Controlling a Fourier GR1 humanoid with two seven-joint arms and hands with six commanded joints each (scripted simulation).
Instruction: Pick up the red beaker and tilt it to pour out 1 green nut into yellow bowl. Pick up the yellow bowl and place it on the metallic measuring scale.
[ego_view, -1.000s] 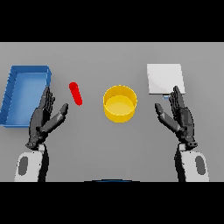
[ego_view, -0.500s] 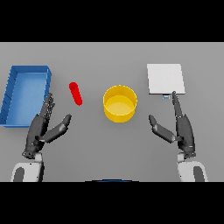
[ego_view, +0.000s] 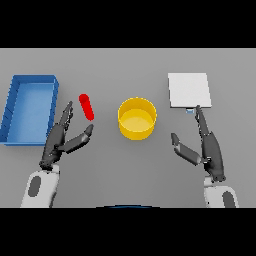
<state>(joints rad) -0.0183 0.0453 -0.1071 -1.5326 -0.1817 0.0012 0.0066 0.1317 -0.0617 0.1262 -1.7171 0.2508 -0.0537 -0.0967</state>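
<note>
A small red beaker (ego_view: 87, 106) stands upright on the table, left of centre. The yellow bowl (ego_view: 136, 118) stands in the middle; I see nothing inside it. The metallic scale (ego_view: 188, 90) is a flat light-grey square at the back right. My left hand (ego_view: 57, 141) is open, its fingertips just left of and below the beaker, not touching it. My right hand (ego_view: 208, 147) is open too, to the right of the bowl, with its fingertips reaching the scale's near edge. No green nut is visible.
A blue open tray (ego_view: 50, 84) sits at the far left, right beside my left hand.
The left hand has moved toward the beaker, and both hands have turned more edge-on. The beaker, bowl and scale have stayed where they were.
</note>
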